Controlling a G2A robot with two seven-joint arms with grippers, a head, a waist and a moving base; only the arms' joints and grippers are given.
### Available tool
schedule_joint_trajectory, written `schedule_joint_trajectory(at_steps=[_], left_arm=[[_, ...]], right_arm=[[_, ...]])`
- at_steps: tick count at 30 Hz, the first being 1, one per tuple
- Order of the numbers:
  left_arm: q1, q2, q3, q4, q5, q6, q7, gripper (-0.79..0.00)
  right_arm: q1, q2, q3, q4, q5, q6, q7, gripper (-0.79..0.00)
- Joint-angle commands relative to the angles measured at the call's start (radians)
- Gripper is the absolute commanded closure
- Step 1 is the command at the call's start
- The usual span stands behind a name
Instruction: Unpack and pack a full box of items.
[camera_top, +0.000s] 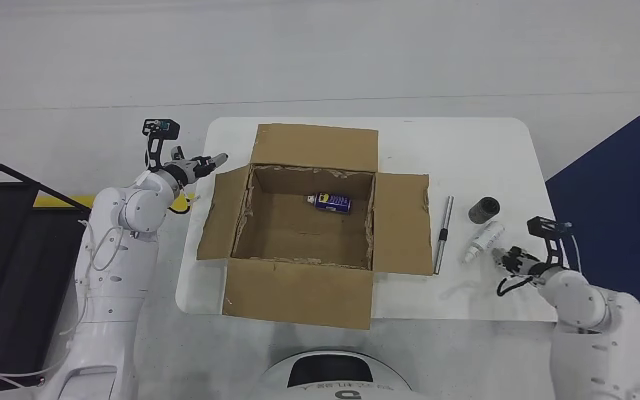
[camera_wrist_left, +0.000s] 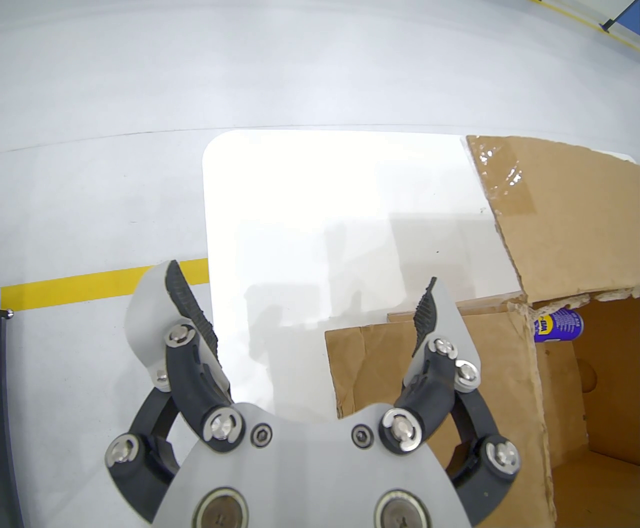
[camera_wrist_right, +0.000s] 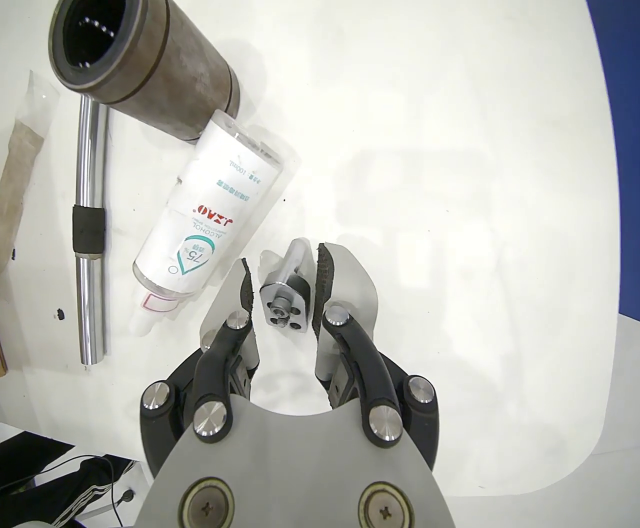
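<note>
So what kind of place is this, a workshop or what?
Likely a robotics lab or industrial test floor: a white work table on smooth grey flooring with a yellow line, plus a cardboard box and a steel rod.

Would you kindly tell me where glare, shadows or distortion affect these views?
Left wrist view: glare washes out the white tabletop, and clear tape on a flap of the brown cardboard box glints. Right wrist view: soft shadows lie on the tabletop, whose edge bows with lens distortion. Top view: even light, box interior shaded.
</note>
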Motion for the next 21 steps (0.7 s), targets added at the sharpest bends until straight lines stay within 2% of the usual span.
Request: schedule_joint_trajectory(at_steps=[1,6,7,8,10,16,21], left_arm=[[0.0,0.0,0.0,0.0,0.0,0.0,0.0,-0.785],[0.0,0.0,0.0,0.0,0.0,0.0,0.0,-0.785],[0.0,0.0,0.0,0.0,0.0,0.0,0.0,-0.785],[0.0,0.0,0.0,0.0,0.0,0.0,0.0,-0.785],[0.0,0.0,0.0,0.0,0.0,0.0,0.0,-0.785],[0.0,0.0,0.0,0.0,0.0,0.0,0.0,-0.785],[0.0,0.0,0.0,0.0,0.0,0.0,0.0,-0.785]], right_arm=[[0.003,0.001,-0.006,0.003,0.001,0.006,-0.005,-0.317],[-0.045,0.001,0.004,-0.045,0.048,0.011,-0.052,-0.379],[-0.059,0.0,0.006,-0.06,0.061,0.011,-0.067,-0.425],[-0.073,-0.001,0.011,-0.078,0.076,0.016,-0.088,-0.496],[-0.107,-0.004,0.017,-0.117,0.108,0.021,-0.126,-0.785],[-0.214,-0.015,0.029,-0.266,0.246,-0.033,-0.245,-0.785],[-0.26,-0.017,0.013,-0.36,0.31,-0.092,-0.263,-0.785]])
